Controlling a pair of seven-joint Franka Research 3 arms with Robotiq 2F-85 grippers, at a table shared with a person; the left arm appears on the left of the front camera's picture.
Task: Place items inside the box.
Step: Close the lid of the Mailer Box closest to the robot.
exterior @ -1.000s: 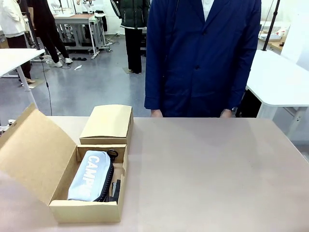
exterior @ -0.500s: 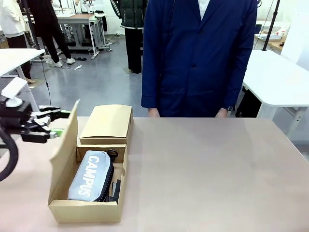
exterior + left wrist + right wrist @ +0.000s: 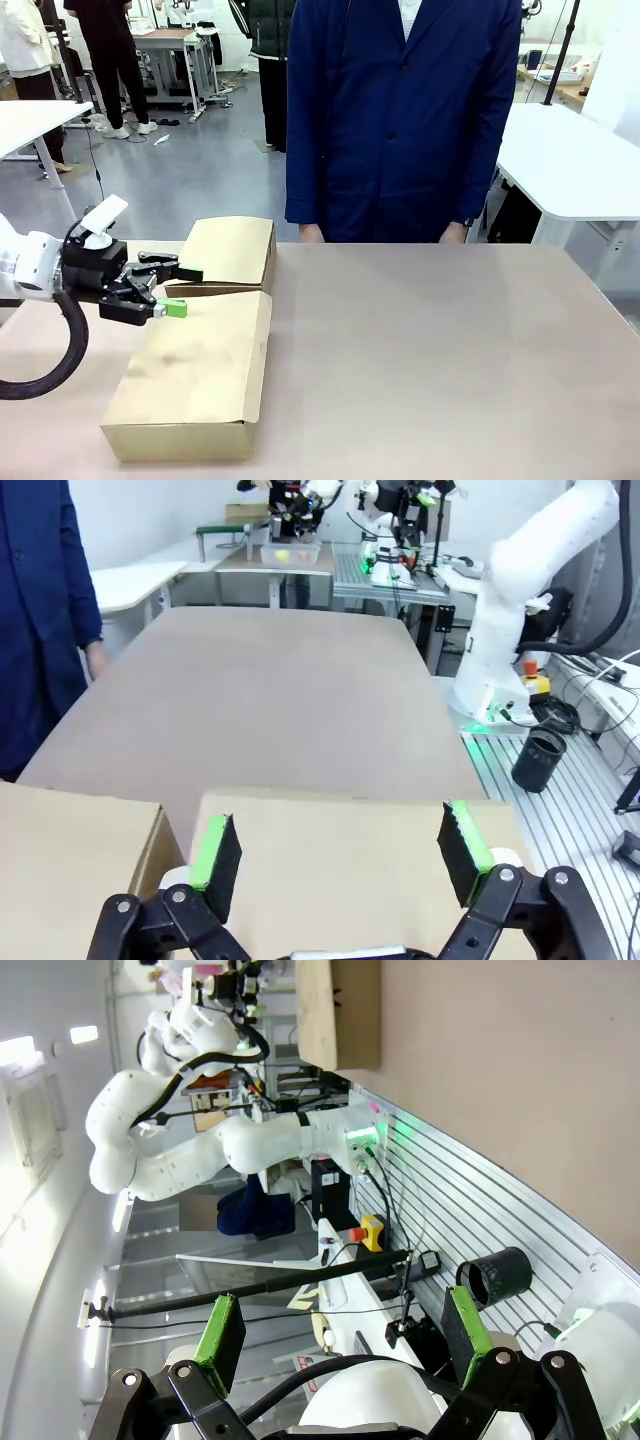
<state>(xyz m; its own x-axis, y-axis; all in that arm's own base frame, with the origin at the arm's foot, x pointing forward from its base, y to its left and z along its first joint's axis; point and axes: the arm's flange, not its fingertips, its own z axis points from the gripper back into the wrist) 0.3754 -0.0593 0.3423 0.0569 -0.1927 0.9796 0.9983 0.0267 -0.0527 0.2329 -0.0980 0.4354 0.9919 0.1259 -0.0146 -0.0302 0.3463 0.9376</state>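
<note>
Box: we see the brown cardboard box (image 3: 195, 385) at about 8 o'clock on the beige table (image 3: 430, 350), its lid lying flat and shut over it.
Items: with the lid down we cannot see the pencil cases, knife, marker or stapler.
Second box: a smaller closed cardboard box (image 3: 235, 252) sits touching the first one's far edge, toward 10 o'clock.
Left pincer: we see the left pincer (image 3: 170, 290) open, green pads apart, gripping nothing, just above the far left corner of the lid; in its wrist view its fingers (image 3: 215, 852) straddle the lid's flat top (image 3: 340, 870).
Right pincer: the right pincer (image 3: 340, 1340) stands wide open and empty, off the table.
Person: a person in a dark blue coat (image 3: 400, 110) stands at 12 o'clock, hands at the table's far edge.
</note>
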